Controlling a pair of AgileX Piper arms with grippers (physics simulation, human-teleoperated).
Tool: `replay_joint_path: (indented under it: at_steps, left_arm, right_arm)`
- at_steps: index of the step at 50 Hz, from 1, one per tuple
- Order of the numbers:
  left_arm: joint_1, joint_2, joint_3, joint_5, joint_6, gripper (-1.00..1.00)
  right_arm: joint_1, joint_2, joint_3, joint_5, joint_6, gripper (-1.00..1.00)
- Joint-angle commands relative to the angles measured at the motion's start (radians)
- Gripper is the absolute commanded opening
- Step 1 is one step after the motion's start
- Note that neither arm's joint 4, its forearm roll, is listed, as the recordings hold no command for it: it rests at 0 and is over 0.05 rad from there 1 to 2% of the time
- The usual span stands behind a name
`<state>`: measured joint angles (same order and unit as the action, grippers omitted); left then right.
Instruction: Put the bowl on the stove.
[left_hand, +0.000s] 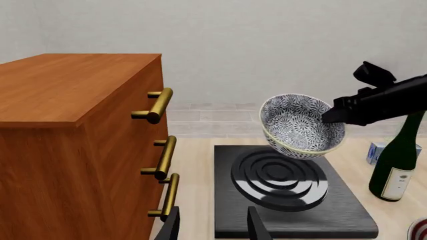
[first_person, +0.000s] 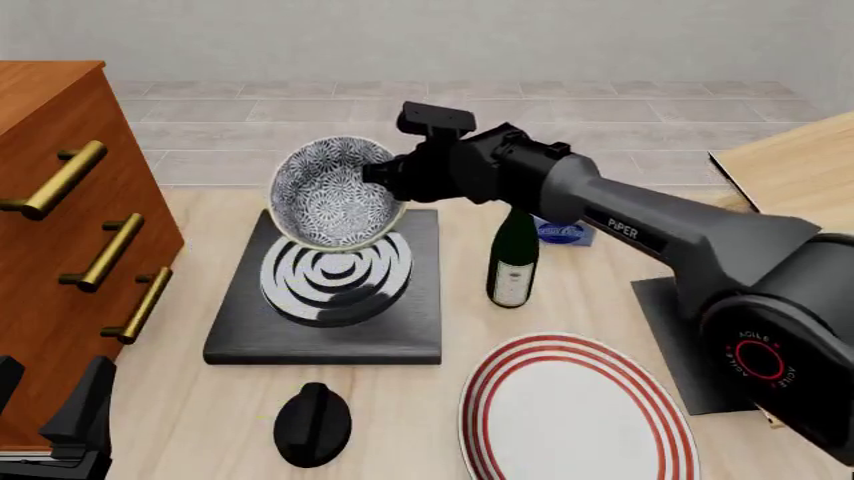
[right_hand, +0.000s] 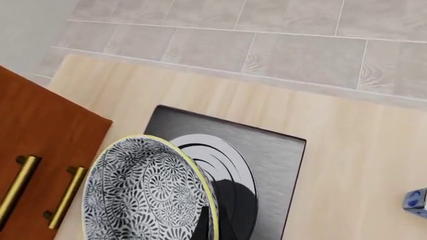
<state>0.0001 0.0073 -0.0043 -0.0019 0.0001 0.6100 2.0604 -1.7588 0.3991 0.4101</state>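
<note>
Far left there's the wooden dresser (first_person: 54, 200) with its brass handles (first_person: 107, 250), and my left gripper (first_person: 54, 415) is parked low in front of it, doing nothing, fingers spread with only air between them. Just right of that, near my edge of the table (first_person: 200, 420), sits a small black knob (first_person: 311, 424).

Next over is the stove (first_person: 387, 320), flat on the table, grey-white rings in the middle. The bowl (first_person: 334, 192) is up in the air right above those rings, tilted so its patterned inside faces me in the front view. It's not touching the stove; from my left wrist camera there's clear space between the bowl (left_hand: 303, 125) and the rings (left_hand: 280, 180), plus a shadow on them.

My right gripper (first_person: 378, 172) has the bowl pinched by its rim on the right side, arm reaching in across the table from the right.

Further right: a dark green wine bottle (first_person: 513, 258) standing upright just beside the stove, a small blue box (first_person: 563, 232) behind it, and the big white plate with red rings (first_person: 577, 412) near my edge.
</note>
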Motion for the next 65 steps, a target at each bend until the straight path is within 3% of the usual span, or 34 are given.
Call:
replay_joint_path:
  at_steps: [1,65]
  left_arm:
    - [0.0,0.0,0.0,0.0,0.0,1.0]
    - [0.0,0.0,0.0,0.0,0.0,1.0]
  right_arm:
    - [0.001,0.027,-0.022,-0.001,0.008,-1.0]
    - [0.015,0.096,-0.029,-0.01,0.017,-1.0]
